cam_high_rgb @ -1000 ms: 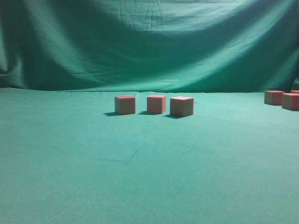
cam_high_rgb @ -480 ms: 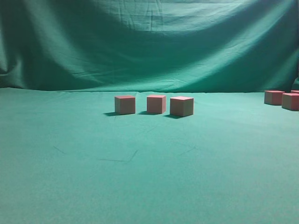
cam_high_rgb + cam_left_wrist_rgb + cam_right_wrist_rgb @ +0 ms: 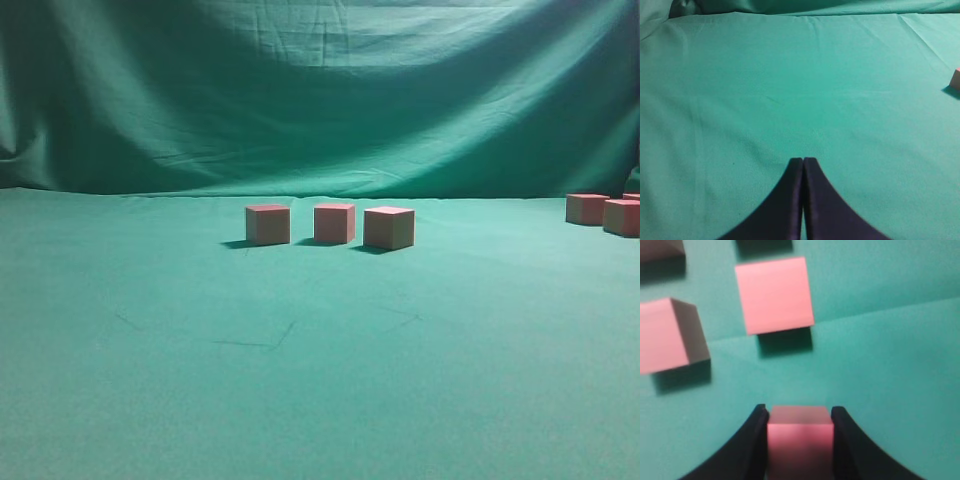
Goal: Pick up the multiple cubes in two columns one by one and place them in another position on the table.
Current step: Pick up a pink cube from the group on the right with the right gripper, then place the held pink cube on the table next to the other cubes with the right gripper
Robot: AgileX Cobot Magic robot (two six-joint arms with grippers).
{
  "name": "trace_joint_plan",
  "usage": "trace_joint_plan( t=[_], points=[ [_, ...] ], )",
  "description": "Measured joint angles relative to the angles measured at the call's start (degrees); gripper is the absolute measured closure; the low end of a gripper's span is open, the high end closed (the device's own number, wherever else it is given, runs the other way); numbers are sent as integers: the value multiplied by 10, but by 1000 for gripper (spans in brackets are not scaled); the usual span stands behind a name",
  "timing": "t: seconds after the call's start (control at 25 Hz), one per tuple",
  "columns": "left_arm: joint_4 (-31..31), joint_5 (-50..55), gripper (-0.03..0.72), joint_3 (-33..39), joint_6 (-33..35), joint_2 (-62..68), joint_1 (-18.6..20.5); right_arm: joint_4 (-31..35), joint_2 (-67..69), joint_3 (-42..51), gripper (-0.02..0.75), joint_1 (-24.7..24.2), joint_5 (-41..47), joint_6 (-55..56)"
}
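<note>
1. Out on the green table (image 3: 320, 380), three cubes sit in a loose row near the middle: the left cube (image 3: 268, 224), the middle cube (image 3: 334, 222) and the right cube (image 3: 389, 228), each a little apart from its neighbour.
2. Over at the far right edge, more cubes (image 3: 587, 208) cluster together (one is cut off by the frame).
3. Neither arm shows in the exterior view.
4. Left gripper (image 3: 803, 161): dark fingers pressed together, nothing between them, hanging over bare cloth, with a sliver of a pink block (image 3: 956, 79) at the right edge.
5. Right gripper (image 3: 799, 412): its fingers sit snug against both sides of a held cube (image 3: 799, 437).
6. Beyond it lie a square-topped cube (image 3: 774, 294) and a neighbouring cube (image 3: 671, 335) to the left.
</note>
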Motion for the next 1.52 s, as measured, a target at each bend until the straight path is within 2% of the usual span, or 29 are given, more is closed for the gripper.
trace_joint_plan(
  t=[0.24,0.36,0.52,0.76,1.16,1.32,1.52],
  points=[
    [0,0,688,0,0,0,0,16,-74,0,473,8,30,-5],
    [0,0,688,0,0,0,0,20,-125,0,473,39,50,-19],
    [0,0,688,0,0,0,0,23,-184,-3,473,114,83,-29],
    [0,0,688,0,0,0,0,25,-200,-77,473,246,181,-30],
    [0,0,688,0,0,0,0,27,-169,-198,473,422,226,-8],
    [0,0,688,0,0,0,0,30,-102,-261,473,472,261,28],
    [0,0,688,0,0,0,0,53,-10,-344,473,491,300,77]
  ],
)
